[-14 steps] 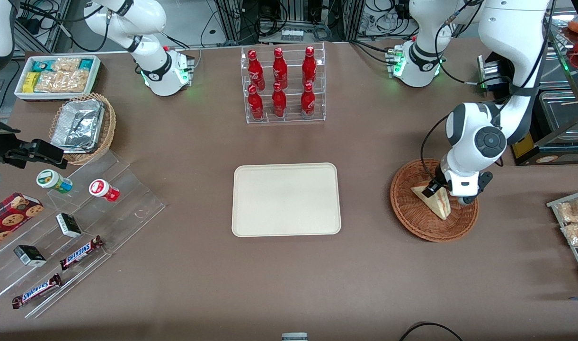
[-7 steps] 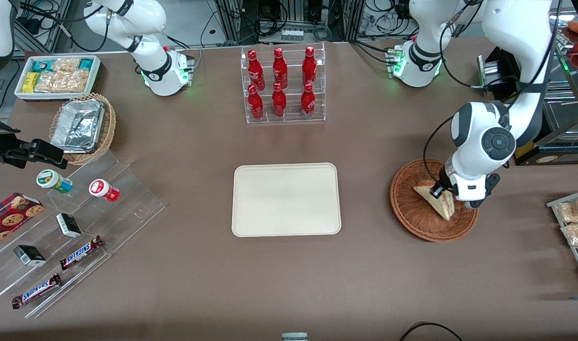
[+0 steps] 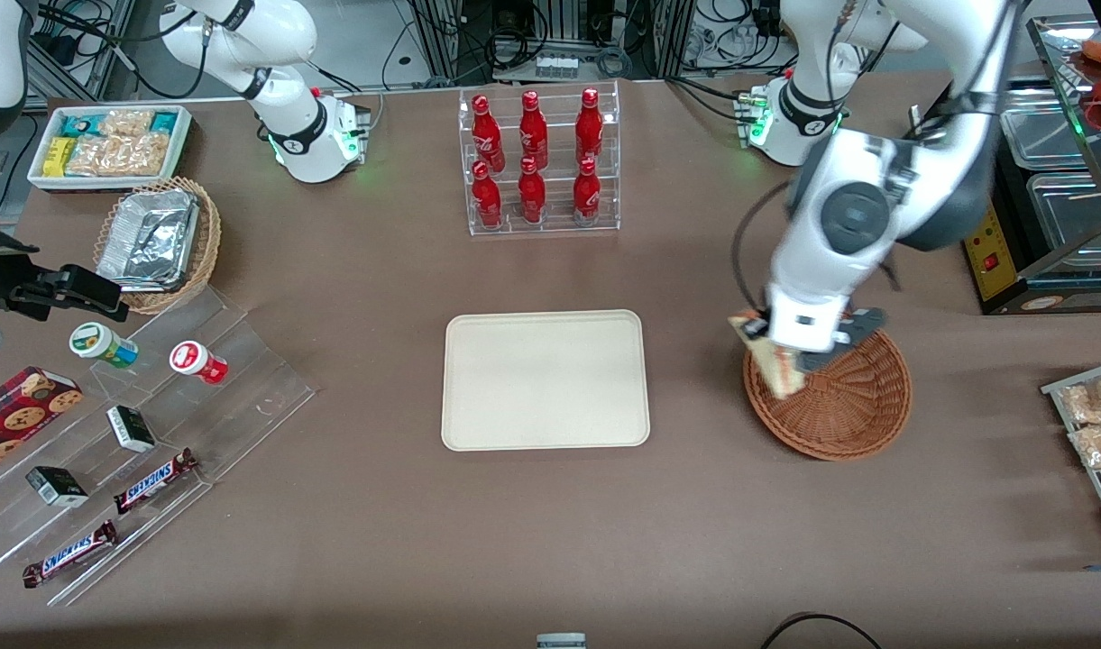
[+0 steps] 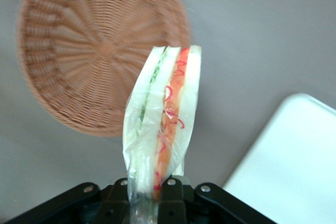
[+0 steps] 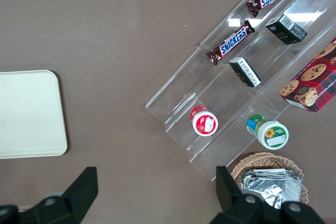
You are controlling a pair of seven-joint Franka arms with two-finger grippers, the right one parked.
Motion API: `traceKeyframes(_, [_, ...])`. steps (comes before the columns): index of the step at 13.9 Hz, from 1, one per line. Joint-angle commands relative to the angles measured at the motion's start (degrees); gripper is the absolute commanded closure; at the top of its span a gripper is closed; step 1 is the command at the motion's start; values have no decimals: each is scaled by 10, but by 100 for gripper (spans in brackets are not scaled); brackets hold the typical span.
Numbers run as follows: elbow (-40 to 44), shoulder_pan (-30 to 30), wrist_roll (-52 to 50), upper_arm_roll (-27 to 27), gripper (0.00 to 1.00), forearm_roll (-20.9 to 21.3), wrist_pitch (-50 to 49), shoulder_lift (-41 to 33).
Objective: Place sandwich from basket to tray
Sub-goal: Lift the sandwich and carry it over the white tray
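Observation:
My left gripper (image 3: 778, 347) is shut on the sandwich (image 3: 775, 365), a plastic-wrapped white-bread wedge with pink and green filling, and holds it in the air over the rim of the reddish-brown wicker basket (image 3: 852, 406) on the tray's side. In the left wrist view the sandwich (image 4: 165, 124) sticks out from between the fingers of the gripper (image 4: 148, 192), with the basket (image 4: 89, 45) below it holding nothing. The cream-white tray (image 3: 545, 379) lies flat at the table's middle with nothing on it, and its corner (image 4: 294, 166) shows in the wrist view.
A clear rack of red bottles (image 3: 539, 160) stands farther from the front camera than the tray. Toward the parked arm's end are a lighter basket with foil trays (image 3: 158, 242), a white bin of snacks (image 3: 110, 144) and an acrylic stand with snack bars (image 3: 153, 482). Packets on a rack (image 3: 1096, 424) lie toward the working arm's end.
The gripper has lifted the sandwich out of the basket's middle and carried it up and toward the tray, to above the basket's rim. The basket now holds nothing.

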Motion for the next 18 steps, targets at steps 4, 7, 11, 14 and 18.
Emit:
traceKeyframes(4, [160, -123, -14, 6, 100, 10, -7, 158])
traceKeyframes(7, [262, -184, -28, 7, 100, 6, -2, 255])
traceKeyframes(11, [291, -224, -64, 5, 100, 10, 100, 322])
traceKeyframes(14, [300, -243, -64, 7, 100, 12, 120, 347])
traceKeyframes(18, [332, -245, -65, 7, 87, 28, 120, 381])
